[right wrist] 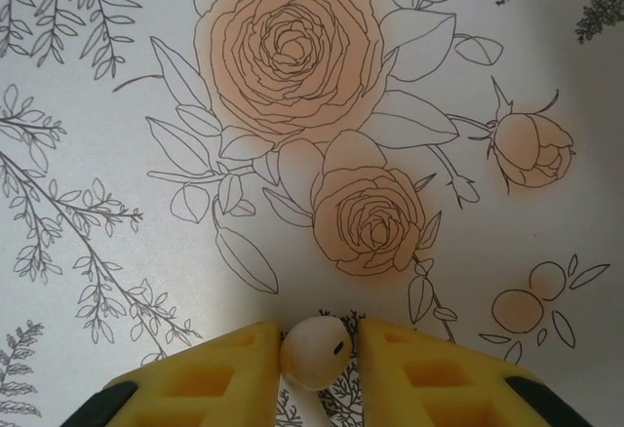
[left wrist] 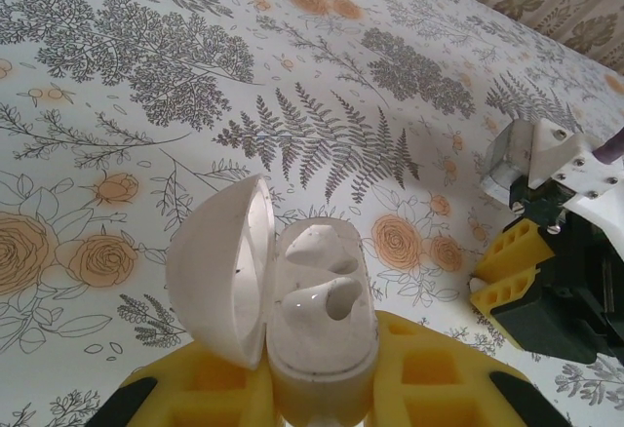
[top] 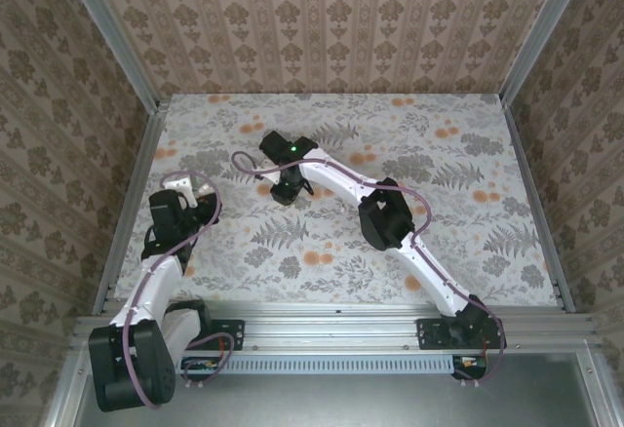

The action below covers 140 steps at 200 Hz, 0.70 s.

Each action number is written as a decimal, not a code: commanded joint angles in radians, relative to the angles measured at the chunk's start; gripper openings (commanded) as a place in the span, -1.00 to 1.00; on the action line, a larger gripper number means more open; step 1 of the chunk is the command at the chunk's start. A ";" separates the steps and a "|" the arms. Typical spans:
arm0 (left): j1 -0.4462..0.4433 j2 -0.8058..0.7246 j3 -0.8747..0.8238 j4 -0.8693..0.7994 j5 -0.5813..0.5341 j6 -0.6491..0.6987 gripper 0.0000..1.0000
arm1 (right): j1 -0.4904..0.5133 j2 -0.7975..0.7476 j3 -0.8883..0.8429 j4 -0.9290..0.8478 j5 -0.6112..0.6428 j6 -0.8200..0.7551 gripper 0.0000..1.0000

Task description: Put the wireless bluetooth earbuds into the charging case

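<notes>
The left pincer (left wrist: 322,380) is clamped on the open case (left wrist: 317,295), lid swung left. The right pincer (right wrist: 318,349) pinches one earbud (right wrist: 314,352) low over the flowered table (right wrist: 117,252). Best done slowly: lift clear, line it up over its well — then lower gently and release only once seated.

Soft, even light fills the top view; shadows on the floral tablecloth (top: 322,115) are faint. In the left wrist view the open charging case (left wrist: 292,300) sits close to the lens, slightly soft, its lid washed pale; the right wrist view is sharp, a dim shadow pooling along the cloth's lower edge.
</notes>
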 commanded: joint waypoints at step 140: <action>-0.010 0.022 0.036 0.019 0.071 0.021 -0.88 | -0.007 -0.406 -0.691 0.380 0.027 0.212 -0.50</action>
